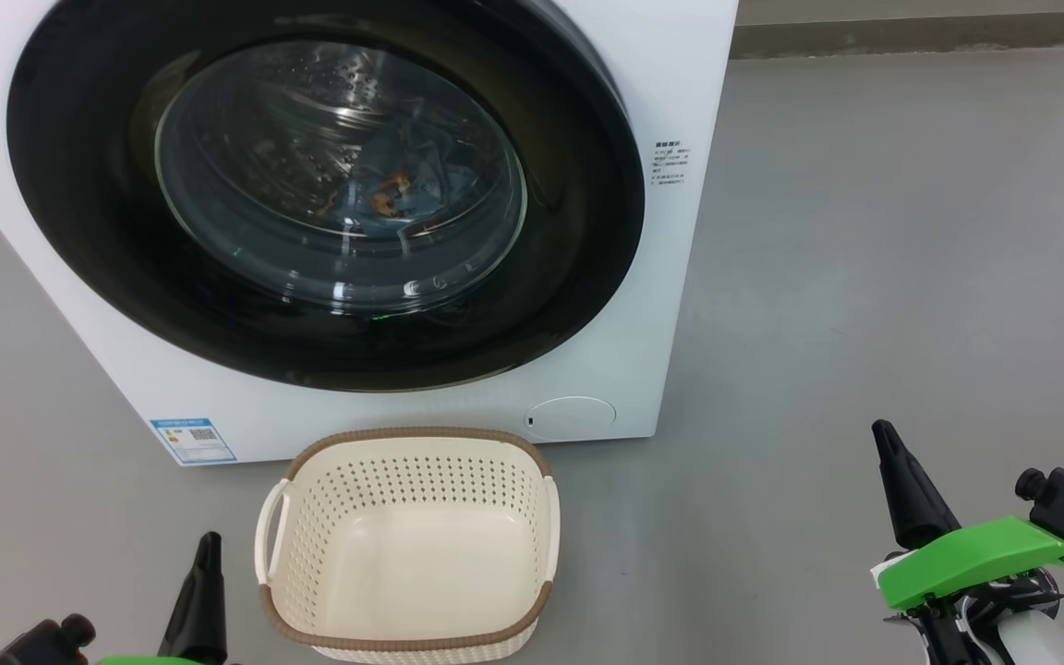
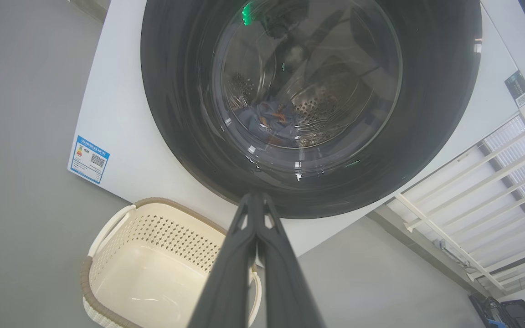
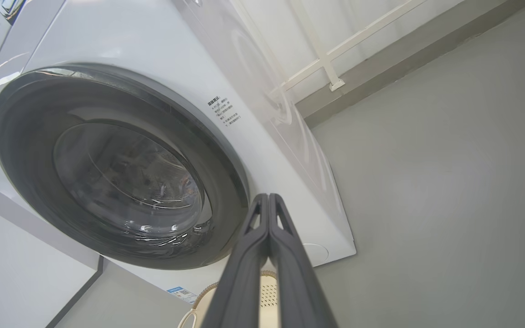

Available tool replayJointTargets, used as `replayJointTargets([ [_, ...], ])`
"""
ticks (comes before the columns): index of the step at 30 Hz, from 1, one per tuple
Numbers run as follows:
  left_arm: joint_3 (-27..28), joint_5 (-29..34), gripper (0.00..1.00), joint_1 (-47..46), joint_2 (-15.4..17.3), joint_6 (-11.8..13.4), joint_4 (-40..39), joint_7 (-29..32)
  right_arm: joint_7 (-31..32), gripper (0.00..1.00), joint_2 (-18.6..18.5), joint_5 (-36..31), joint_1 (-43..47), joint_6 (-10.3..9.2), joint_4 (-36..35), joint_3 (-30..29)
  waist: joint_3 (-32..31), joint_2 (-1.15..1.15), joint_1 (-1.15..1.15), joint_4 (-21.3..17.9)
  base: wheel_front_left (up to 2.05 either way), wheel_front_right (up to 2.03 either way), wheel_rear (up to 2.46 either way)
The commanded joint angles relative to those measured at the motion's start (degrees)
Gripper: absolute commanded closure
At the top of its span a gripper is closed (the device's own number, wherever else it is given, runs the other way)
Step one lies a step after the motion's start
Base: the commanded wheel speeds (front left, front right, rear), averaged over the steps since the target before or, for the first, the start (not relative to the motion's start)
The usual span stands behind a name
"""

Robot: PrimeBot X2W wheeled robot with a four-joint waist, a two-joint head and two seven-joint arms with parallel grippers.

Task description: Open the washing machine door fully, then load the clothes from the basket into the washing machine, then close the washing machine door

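Observation:
The white washing machine [image 1: 671, 305] stands ahead with its round black-ringed door [image 1: 578, 222] flat against the front. Through the glass, light-blue clothes [image 1: 384, 199] with orange prints lie in the steel drum; the left wrist view shows these clothes [image 2: 271, 120] too. The cream basket [image 1: 407, 545] with a brown rim sits on the floor before the machine, nothing inside it. My left gripper [image 1: 209, 545] is shut at the lower left, beside the basket. My right gripper [image 1: 883, 434] is shut at the lower right, well clear of the machine.
Grey floor [image 1: 864, 277] spreads wide to the right of the machine. A white railing [image 2: 495, 182] runs along the wall beside the machine. A small round cap [image 1: 572, 416] sits at the machine's lower right front, a blue label [image 1: 192, 441] at its lower left.

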Motion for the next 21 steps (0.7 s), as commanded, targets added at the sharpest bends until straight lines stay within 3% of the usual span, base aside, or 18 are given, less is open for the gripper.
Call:
replayJointTargets([
  [1, 1.46, -1.31, 1.0, -2.41, 0.43, -0.42, -0.93, 0.48, 0.35, 1.0, -0.62, 1.81, -1.13, -0.14, -1.68, -0.58, -0.01, 0.0, -0.01, 0.03, 0.0, 0.0, 0.0],
  [21, 4.29, -10.1, 1.0, -3.17, -1.27, -1.24, -0.45, 3.53, 3.64, 1.0, 0.92, 11.86, -0.58, -0.21, -2.5, -3.45, -0.17, 0.0, -0.01, 0.44, 0.0, 0.0, 0.0],
])
